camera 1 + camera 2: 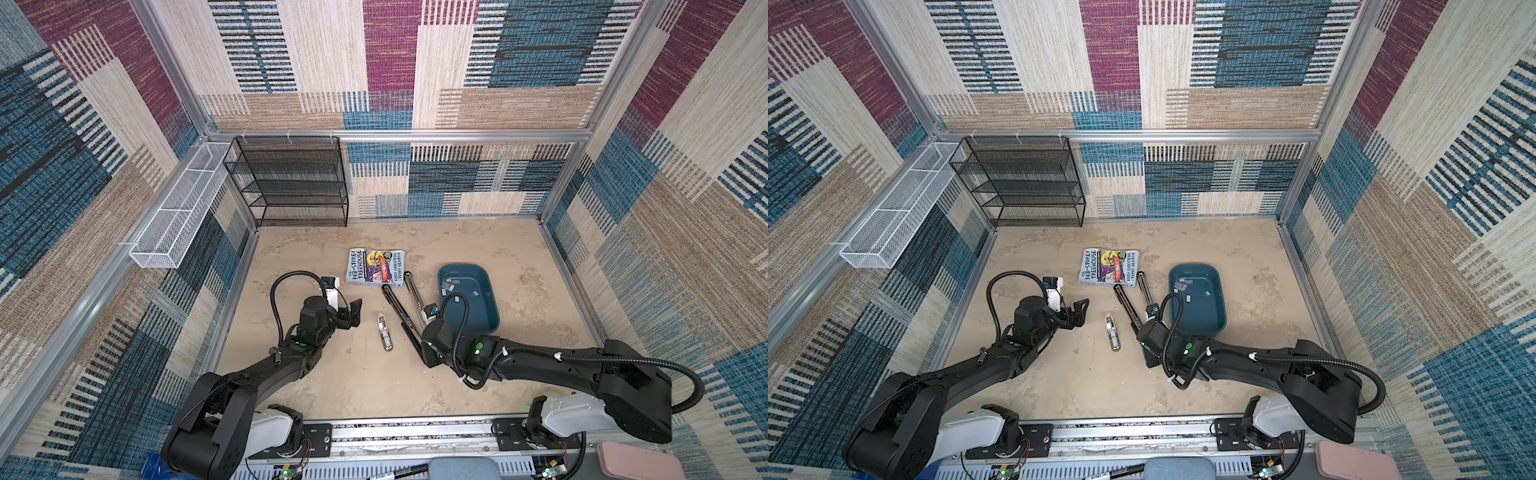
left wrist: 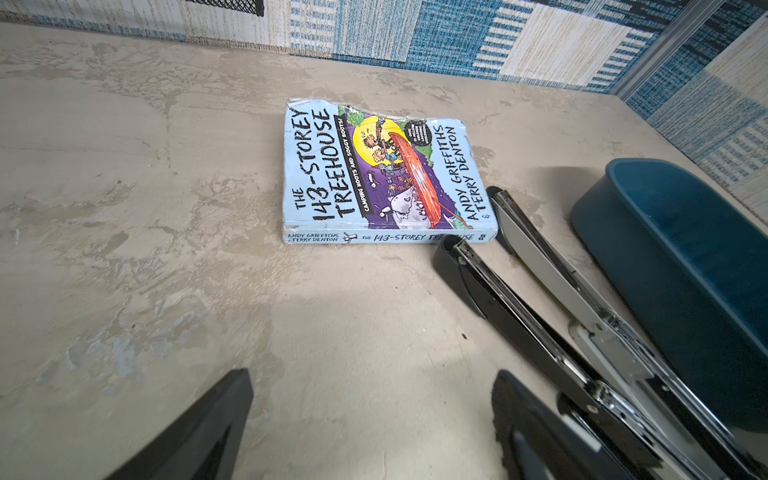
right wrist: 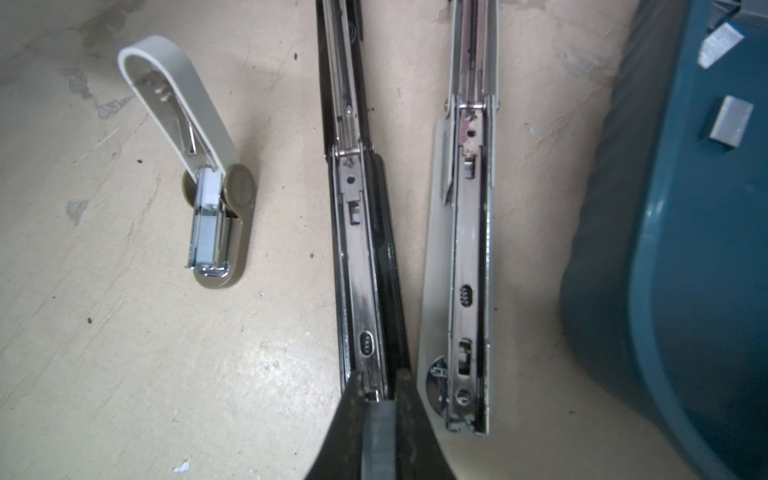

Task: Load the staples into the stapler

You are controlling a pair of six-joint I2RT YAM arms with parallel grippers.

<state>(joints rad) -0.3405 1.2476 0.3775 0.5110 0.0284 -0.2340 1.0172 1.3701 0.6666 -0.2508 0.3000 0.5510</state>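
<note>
Three staplers lie open on the table. My right gripper [image 3: 378,395] is shut on a grey strip of staples [image 3: 378,436], held at the near end of the black stapler's [image 3: 361,257] [image 1: 399,313] metal channel. Beside it lies a grey stapler [image 3: 469,266] [image 1: 415,293]. A small beige stapler [image 3: 212,208] [image 1: 384,332] has staples in its channel. Loose staples [image 1: 451,283] [image 3: 731,120] lie in the blue tray [image 1: 494,320]. In both top views the right gripper [image 1: 428,359] [image 1: 1148,359] points down. My left gripper [image 1: 355,313] [image 2: 372,374] hangs open and empty, left of the staplers.
A paperback book [image 1: 376,266] [image 2: 374,174] lies behind the staplers, its edge touching the black stapler's far tip. A black mesh shelf [image 1: 291,183] stands at the back left wall. A white mesh basket [image 1: 178,216] hangs on the left wall.
</note>
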